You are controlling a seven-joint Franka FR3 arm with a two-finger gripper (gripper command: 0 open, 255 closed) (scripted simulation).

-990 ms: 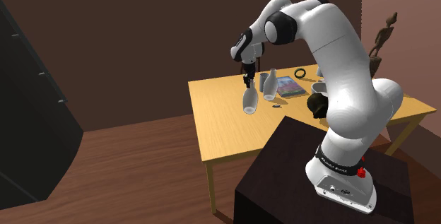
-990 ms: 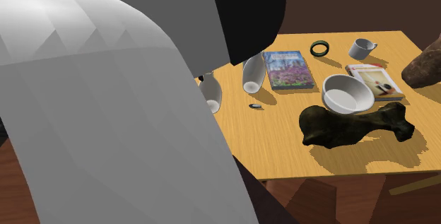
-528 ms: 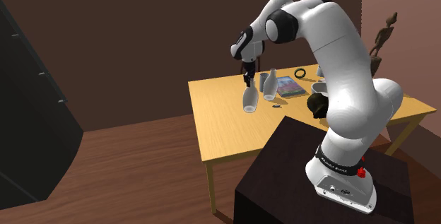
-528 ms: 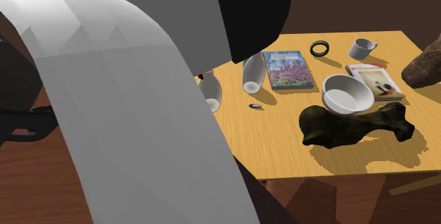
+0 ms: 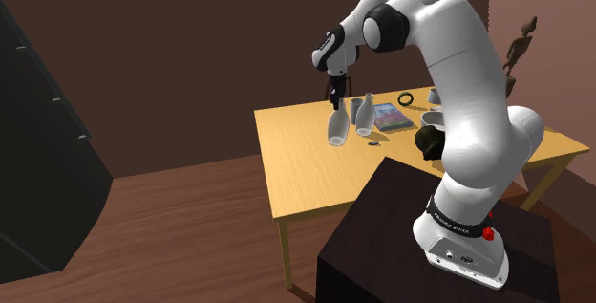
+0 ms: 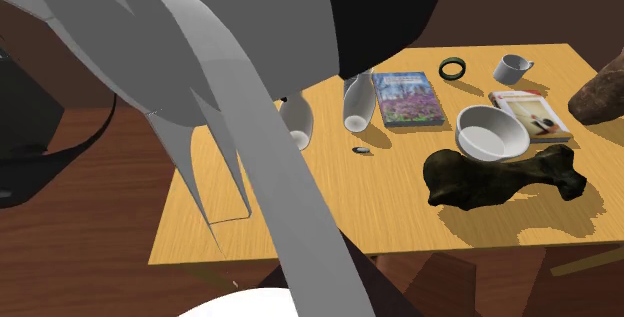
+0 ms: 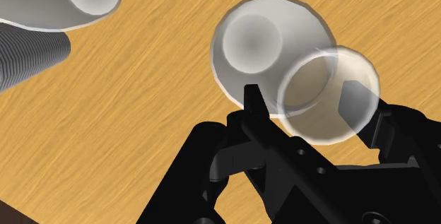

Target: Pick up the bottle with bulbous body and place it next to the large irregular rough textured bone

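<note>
**Bulbous bottle gripped at the neck, bone not yet reached**

Pinched at its narrow neck between the two black fingers of the gripper (image 5: 334, 105): the white bulbous bottle (image 5: 336, 131), hanging upright over the part of the wooden table (image 5: 296, 172) that lies toward the shoulder view's left. Seemingly just clear of the tabletop, though hard to tell for sure. From the wrist, a round white body beyond the fingers, with yellow wood around it.

Grasp done, by the look of it. Left to do: carrying across to the large dark rough bone (image 6: 500, 177), setting down beside it, letting go.

Just beside the held bottle, a second, slimmer white bottle (image 6: 357, 105), upright, so little slack on that side. Next to that, a flowered book (image 6: 407, 98), and near both a small dark bit (image 6: 362, 150) on the wood. Close against the bone, a white bowl (image 6: 492, 132). Further back, a second book (image 6: 535, 115), a mug (image 6: 512, 67) and a dark ring (image 6: 453, 68). Bare wood beside the bone, toward the second exterior view's left. Probably the easiest landing spot, with the table's edge not far off toward that view's bottom.
</note>
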